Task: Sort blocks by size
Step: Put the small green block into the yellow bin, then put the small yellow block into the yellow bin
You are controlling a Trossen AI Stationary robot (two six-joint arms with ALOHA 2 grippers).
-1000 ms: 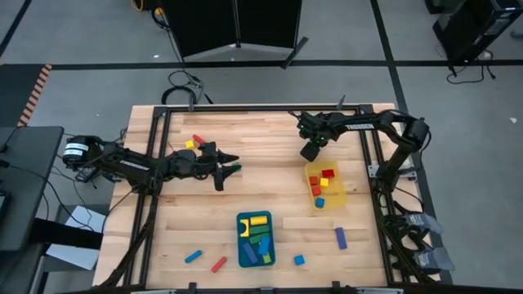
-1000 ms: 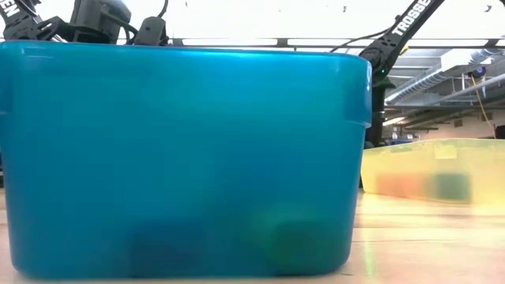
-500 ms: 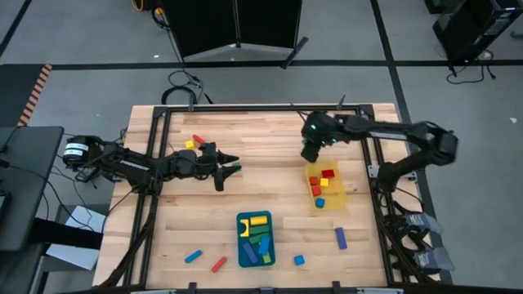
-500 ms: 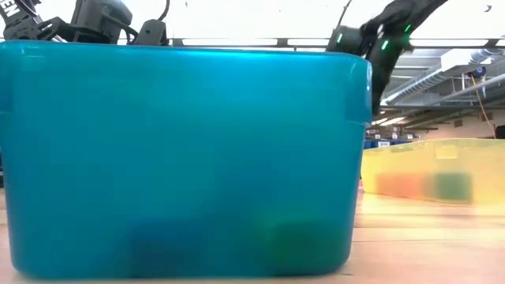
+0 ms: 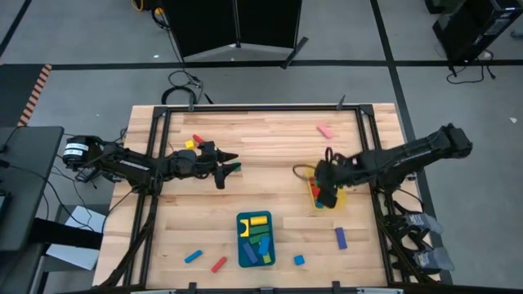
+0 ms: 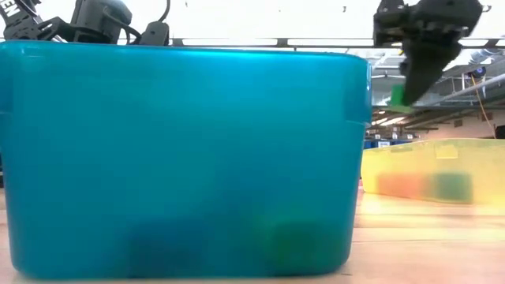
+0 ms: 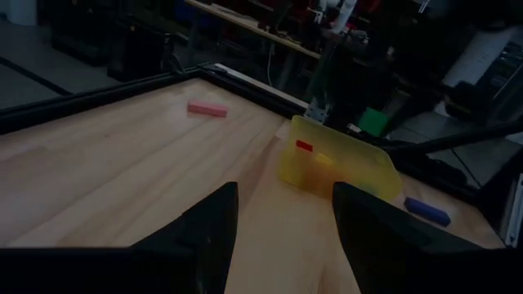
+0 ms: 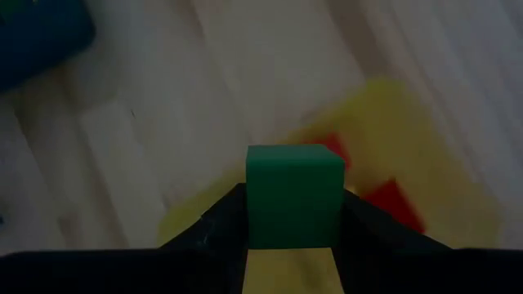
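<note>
- Right claw: closed on a small green cube, pinched between its two dark fingers. In the overhead view it hangs over the yellow bin. Judged step: drop the cube among the small pieces.
- Doing it well: centre the cube over the bin's open middle, clear of the rim, come low, then part the fingers only a little so the cube falls flat and does not bounce out.
- Cube: solid, matt, sharp-edged, flat faces that suit a pinch.
- Yellow bin: thin, translucent, square-walled; red and blue cubes show inside.
- Blue tray: smooth plastic, rectangular, holding longer bars of yellow, green and blue.
- Surface: pale wooden planks, lightly grained.
- Loose blocks: a pink bar at the far edge, a purple bar and a blue cube near the tray.
- Left claw: waiting at the left, fingers parted, empty.
</note>
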